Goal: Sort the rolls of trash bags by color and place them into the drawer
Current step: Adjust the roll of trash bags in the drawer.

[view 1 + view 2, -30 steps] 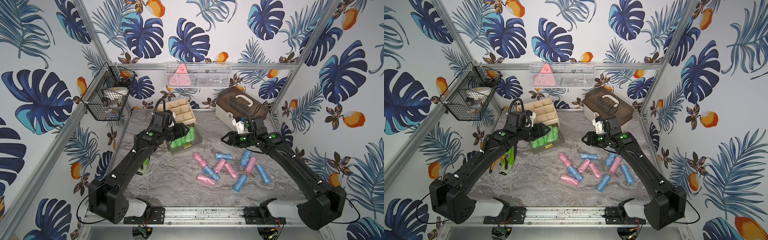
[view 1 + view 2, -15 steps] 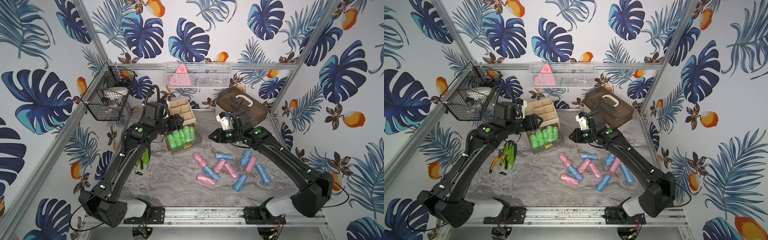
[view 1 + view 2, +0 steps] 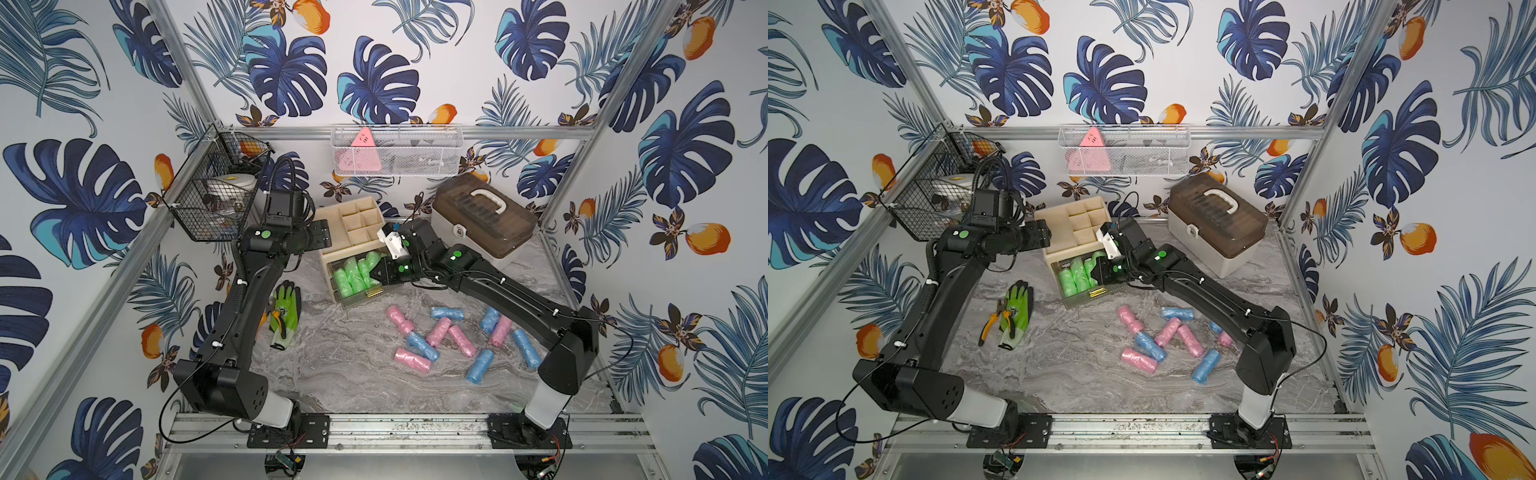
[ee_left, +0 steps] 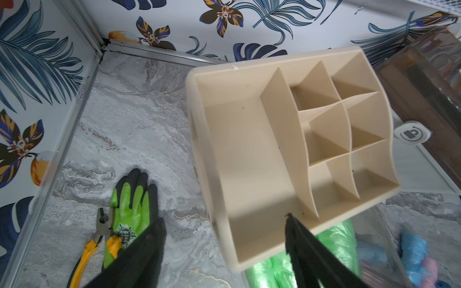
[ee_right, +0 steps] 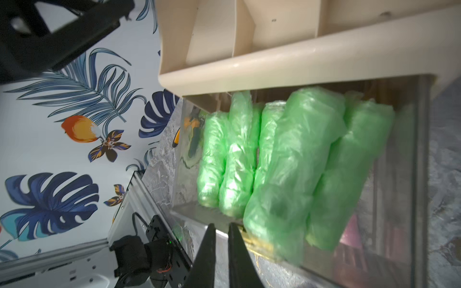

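Note:
Several green rolls [image 3: 353,272] lie side by side in the clear drawer [image 3: 355,300], which is pulled out from the beige organizer [image 3: 353,224]. They fill the right wrist view as green rolls [image 5: 287,162]. Pink rolls [image 3: 412,360] and blue rolls [image 3: 446,313] lie scattered on the marble table in front of it. My right gripper [image 3: 376,276] sits at the drawer's right front corner, its fingertips [image 5: 212,232] almost together with nothing between them. My left gripper [image 3: 320,239] hangs open above the organizer's left edge, empty, with its fingers [image 4: 149,244] spread wide.
A green work glove [image 3: 284,309] and yellow-handled pliers [image 3: 992,326] lie left of the drawer. A brown-lidded tool box [image 3: 482,224] stands at the back right. A black wire basket [image 3: 212,199] and a white mesh basket [image 3: 395,151] hang on the walls.
My left gripper rose and drew back left from the drawer, opening wider. My right arm swung left to the drawer's front and its jaws closed.

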Controlling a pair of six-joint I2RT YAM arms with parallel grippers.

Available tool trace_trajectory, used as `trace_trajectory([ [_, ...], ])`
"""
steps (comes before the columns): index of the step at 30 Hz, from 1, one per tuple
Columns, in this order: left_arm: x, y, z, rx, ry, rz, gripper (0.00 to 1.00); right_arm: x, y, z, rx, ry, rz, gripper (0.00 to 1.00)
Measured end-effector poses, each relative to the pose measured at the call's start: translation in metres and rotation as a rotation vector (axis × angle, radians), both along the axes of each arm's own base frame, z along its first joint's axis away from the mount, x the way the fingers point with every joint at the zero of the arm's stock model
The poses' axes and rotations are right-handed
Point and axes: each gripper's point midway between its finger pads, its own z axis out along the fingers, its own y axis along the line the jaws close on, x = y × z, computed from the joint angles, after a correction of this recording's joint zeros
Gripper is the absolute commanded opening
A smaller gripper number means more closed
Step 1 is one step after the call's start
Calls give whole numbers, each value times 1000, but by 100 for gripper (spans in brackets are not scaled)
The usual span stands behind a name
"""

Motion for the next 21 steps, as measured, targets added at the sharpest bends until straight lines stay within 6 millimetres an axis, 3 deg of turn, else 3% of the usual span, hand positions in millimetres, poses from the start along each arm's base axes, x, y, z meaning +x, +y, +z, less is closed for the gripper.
trace_trajectory([
  [6, 9, 7, -18, -1, 45, 11, 78, 16, 12, -20, -55, -4, -20, 11],
  [12, 18, 6, -32, 4, 77, -7, 75, 31, 9, -44, -146, -8, -63, 10],
  [21, 24, 6, -47, 1, 110, -14, 72, 39, 8, -42, -175, -39, -78, 11],
])
